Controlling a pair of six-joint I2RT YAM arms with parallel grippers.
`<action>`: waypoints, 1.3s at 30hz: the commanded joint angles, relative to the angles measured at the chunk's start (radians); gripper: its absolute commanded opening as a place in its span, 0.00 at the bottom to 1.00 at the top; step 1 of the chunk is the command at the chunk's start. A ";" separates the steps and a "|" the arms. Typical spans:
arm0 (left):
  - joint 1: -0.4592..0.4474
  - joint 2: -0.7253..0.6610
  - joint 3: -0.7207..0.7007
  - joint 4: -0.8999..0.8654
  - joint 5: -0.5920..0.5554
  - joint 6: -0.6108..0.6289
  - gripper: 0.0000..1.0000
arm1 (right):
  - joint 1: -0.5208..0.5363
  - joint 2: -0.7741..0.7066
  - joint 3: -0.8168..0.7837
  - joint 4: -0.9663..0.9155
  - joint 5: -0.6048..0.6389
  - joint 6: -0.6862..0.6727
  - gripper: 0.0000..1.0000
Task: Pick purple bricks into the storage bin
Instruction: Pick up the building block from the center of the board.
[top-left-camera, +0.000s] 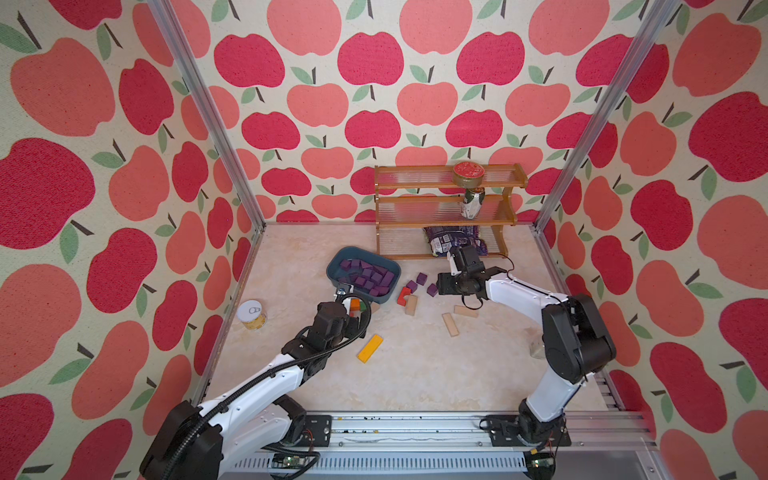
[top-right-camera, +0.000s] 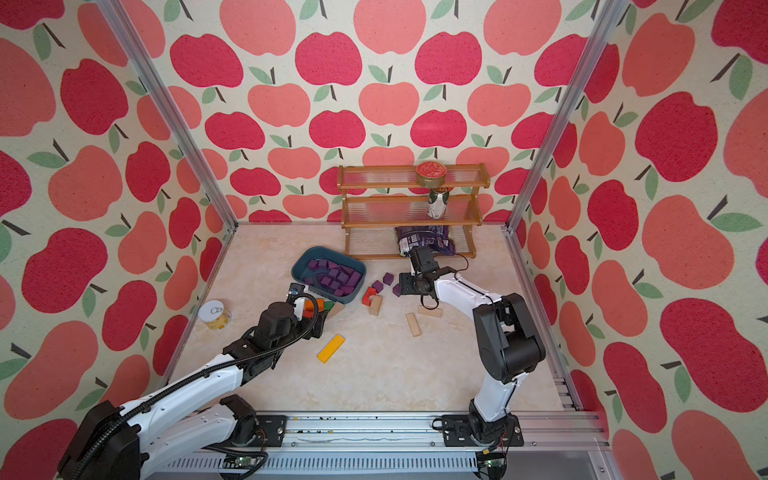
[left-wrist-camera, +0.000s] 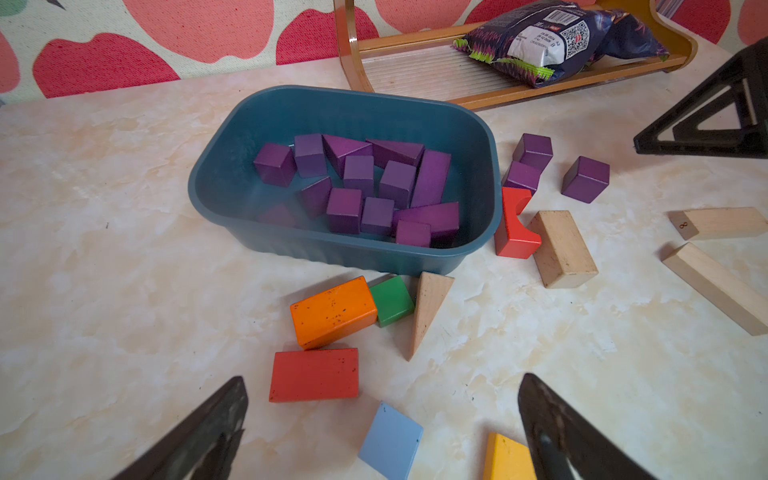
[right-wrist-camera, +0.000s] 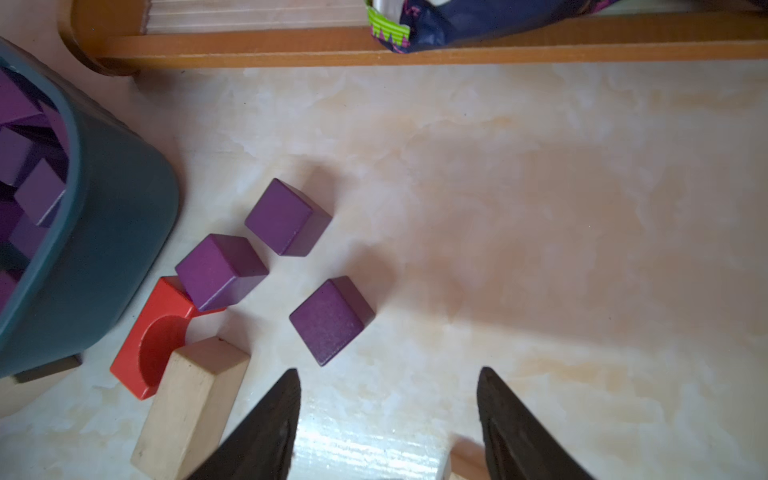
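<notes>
The right end effector (right-wrist-camera: 388, 371) hovers low over the worktop (right-wrist-camera: 540, 208), jaws partly spread with nothing between them. The nearest of three loose purple bricks (right-wrist-camera: 330, 320) lies just ahead of its tips, and another sits against a red arch block (right-wrist-camera: 137, 357). The left end effector (left-wrist-camera: 383, 378) is spread wide and empty near a red block (left-wrist-camera: 313, 374) and an orange block (left-wrist-camera: 332, 311). Beyond these stands the storage bin (left-wrist-camera: 332, 253), holding most of the purple bricks; the loose three lie just beside it.

Pale marbled worktop (top-left-camera: 415, 374) carrying a teal storage bin (left-wrist-camera: 332, 255), three loose purple bricks (right-wrist-camera: 330, 320) just beside it, scattered red, orange, green, yellow (top-left-camera: 370, 348) and tan blocks (top-left-camera: 450, 324), a tin can (top-left-camera: 252, 314), and a wooden rack (right-wrist-camera: 540, 48) against the back wall.
</notes>
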 joint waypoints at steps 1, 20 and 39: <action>0.007 0.002 -0.010 0.021 0.005 -0.023 0.99 | 0.010 0.024 0.024 0.027 -0.036 -0.066 0.71; 0.008 0.010 -0.005 0.020 0.009 -0.025 0.99 | 0.024 0.110 0.065 0.049 -0.106 -0.151 0.70; 0.009 0.002 -0.007 0.014 0.008 -0.030 0.99 | 0.038 0.157 0.086 0.017 -0.039 -0.145 0.64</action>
